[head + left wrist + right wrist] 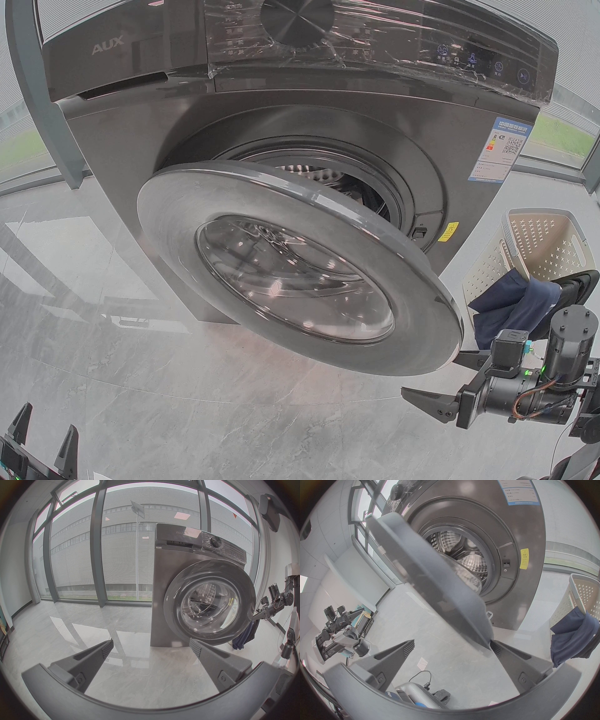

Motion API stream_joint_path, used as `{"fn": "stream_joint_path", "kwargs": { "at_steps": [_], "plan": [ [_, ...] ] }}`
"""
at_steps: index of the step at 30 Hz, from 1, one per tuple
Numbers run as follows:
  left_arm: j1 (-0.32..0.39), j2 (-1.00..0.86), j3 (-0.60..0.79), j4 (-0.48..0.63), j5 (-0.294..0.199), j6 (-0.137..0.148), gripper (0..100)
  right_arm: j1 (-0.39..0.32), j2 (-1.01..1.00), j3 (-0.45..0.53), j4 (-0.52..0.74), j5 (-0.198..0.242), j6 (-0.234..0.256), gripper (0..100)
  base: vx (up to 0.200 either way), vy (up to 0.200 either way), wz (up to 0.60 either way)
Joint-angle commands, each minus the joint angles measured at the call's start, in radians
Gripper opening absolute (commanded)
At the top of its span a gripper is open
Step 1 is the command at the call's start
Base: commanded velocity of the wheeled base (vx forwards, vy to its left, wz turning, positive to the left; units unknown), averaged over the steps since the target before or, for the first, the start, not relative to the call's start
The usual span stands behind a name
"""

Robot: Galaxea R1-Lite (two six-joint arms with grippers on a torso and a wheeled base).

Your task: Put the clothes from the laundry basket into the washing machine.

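The grey washing machine (350,119) stands with its round door (294,275) swung wide open, and the steel drum (459,555) shows behind it. To the machine's right is a beige laundry basket (544,247) with a navy garment (512,306) draped over its rim. My right gripper (447,380) hangs open and holds nothing, just below the door's outer edge and left of the basket. In the right wrist view the door rim (475,627) comes down close to one of its fingers (512,658). My left gripper (44,434) is open low at the near left, far from the machine.
Glossy grey floor tiles (187,400) spread in front of the machine. Tall windows (118,552) and a grey pillar (44,106) stand behind and to the left of it. The open door juts out between my arms and the drum opening.
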Motion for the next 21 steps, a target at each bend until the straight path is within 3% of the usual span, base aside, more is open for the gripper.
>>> {"fn": "stream_joint_path", "kwargs": {
  "at_steps": [1, 5, 9, 15, 21],
  "plan": [
    [0.000, -0.015, 0.016, 0.000, 0.001, -0.001, 100, -0.001, -0.038, 0.017, 0.001, 0.002, 0.004, 100, 0.000, 0.000, 0.00],
    [0.000, -0.015, 0.016, 0.000, 0.001, -0.001, 100, -0.020, -0.031, 0.011, 0.001, -0.006, 0.007, 100, 0.000, 0.000, 0.00],
    [0.000, -0.015, 0.016, 0.000, 0.001, -0.001, 100, -0.081, -0.001, 0.002, -0.001, -0.004, 0.003, 100, 0.000, 0.200, 0.00],
    [0.000, -0.015, 0.016, 0.000, 0.001, -0.002, 100, -0.087, 0.006, -0.013, -0.001, -0.007, 0.003, 100, 0.000, 0.200, 0.00],
    [0.000, -0.015, 0.016, 0.000, 0.001, -0.002, 100, -0.144, -0.006, -0.027, -0.001, -0.040, -0.004, 100, 0.000, 0.000, 0.00]
  ]
}}
